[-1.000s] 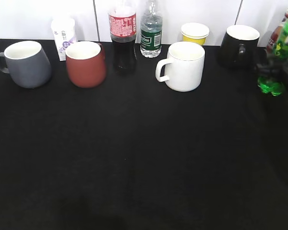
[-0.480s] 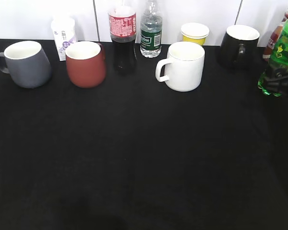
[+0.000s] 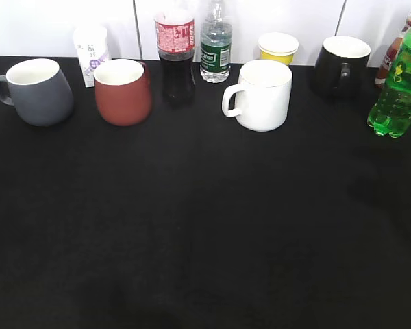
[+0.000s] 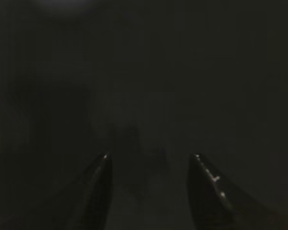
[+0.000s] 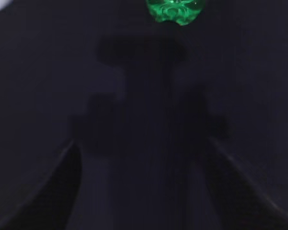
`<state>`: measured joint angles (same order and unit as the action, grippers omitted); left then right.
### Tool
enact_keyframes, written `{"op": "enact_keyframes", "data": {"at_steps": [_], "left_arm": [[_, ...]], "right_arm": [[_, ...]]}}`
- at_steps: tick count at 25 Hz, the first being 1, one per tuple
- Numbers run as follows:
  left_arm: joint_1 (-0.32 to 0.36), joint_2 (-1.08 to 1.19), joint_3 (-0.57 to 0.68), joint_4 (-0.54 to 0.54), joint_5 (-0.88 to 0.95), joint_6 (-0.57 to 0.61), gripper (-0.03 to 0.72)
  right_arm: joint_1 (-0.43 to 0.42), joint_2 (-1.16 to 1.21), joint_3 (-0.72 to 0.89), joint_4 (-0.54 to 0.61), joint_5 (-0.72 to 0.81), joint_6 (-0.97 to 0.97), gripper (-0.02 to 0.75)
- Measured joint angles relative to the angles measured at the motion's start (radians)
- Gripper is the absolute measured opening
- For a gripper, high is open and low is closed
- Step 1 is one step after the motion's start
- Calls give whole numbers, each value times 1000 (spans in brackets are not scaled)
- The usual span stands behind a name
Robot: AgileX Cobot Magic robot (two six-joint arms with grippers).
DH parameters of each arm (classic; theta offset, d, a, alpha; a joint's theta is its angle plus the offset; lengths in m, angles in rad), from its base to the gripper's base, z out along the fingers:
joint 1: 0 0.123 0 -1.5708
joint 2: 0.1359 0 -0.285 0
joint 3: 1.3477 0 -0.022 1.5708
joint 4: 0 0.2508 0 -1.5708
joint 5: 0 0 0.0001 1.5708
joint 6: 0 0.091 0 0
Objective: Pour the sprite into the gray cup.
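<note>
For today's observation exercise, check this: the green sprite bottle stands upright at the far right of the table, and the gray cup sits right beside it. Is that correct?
Not quite. The sprite bottle does stand upright at the far right, but the gray cup sits at the far left end of the table, with the other mugs between them. The exterior view shows this.

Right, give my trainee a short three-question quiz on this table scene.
1. True or false: the bright green translucent plastic bottle stands upright at the table's right edge.
2. Which mug sits nearest the matte slate-gray ceramic mug? A) brick-red mug B) white mug C) black mug
3. Fill in: in its wrist view the right gripper is ____, holding nothing.

Key: 1 true; 2 A; 3 open.
</note>
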<state>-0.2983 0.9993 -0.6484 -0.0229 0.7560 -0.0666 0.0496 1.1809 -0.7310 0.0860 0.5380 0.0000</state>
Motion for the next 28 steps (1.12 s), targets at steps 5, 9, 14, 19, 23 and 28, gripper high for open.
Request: {"op": "enact_keyframes", "data": {"at_steps": [5, 9, 14, 19, 23, 28], "left_arm": [[0, -242, -101, -45, 375, 0, 393], [0, -512, -102, -45, 461, 0, 395], [0, -745, -51, 12, 463, 0, 395], [0, -757, 75, 32, 465, 0, 393], [0, -757, 108, 33, 347, 13, 392], [0, -757, 128, 30, 310, 34, 392]], "right_arm": [[0, -321, 0, 18, 253, 7, 596], [0, -560, -2, 18, 462, 40, 595], [0, -868, 18, -56, 670, 45, 594], [0, -1182, 164, -71, 682, 45, 594], [0, -1186, 181, -72, 662, 37, 594], [0, -1186, 203, -72, 558, 31, 594]]}}
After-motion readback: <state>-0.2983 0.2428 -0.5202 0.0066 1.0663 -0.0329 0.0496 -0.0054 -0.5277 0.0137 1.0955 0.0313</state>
